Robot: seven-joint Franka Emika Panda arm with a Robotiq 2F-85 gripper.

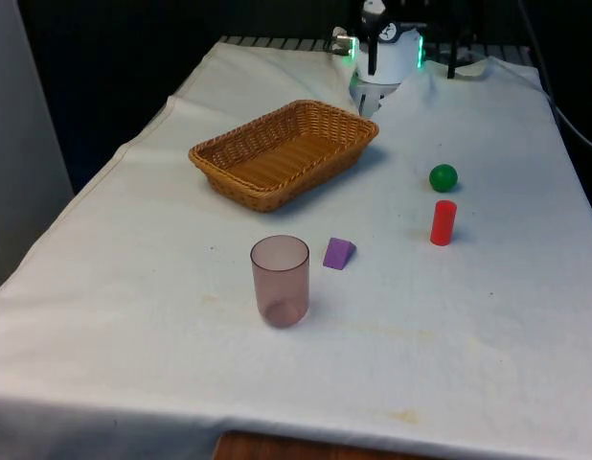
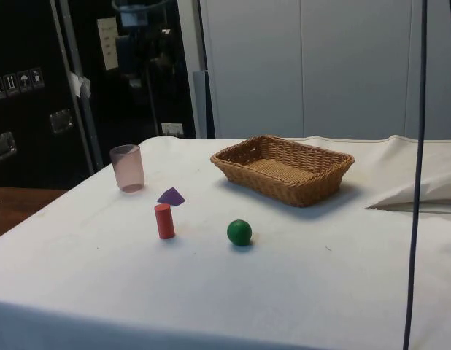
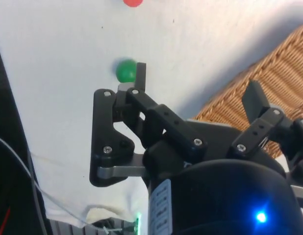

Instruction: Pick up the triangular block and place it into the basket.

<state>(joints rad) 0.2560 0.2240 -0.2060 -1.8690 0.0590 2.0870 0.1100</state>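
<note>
The purple triangular block [image 1: 339, 253] [image 2: 171, 196] lies on the white cloth near the table's middle, just to the front view's right of a tinted cup. The woven wicker basket [image 1: 230, 144] [image 2: 278, 187] [image 3: 284, 63] sits farther back, with nothing in it. My gripper [image 1: 369, 105] [image 3: 198, 85] hangs at the table's far end, beyond the basket's far end and well away from the block. Its fingers stand open with nothing between them.
A translucent purple cup [image 1: 280, 280] [image 2: 128, 168] stands upright beside the block. A red cylinder [image 1: 443, 222] [image 2: 164, 221] [image 3: 133, 2] and a green ball [image 1: 443, 177] [image 2: 239, 232] [image 3: 125, 71] sit towards the front view's right. A dark cable [image 2: 415, 182] hangs in the side view.
</note>
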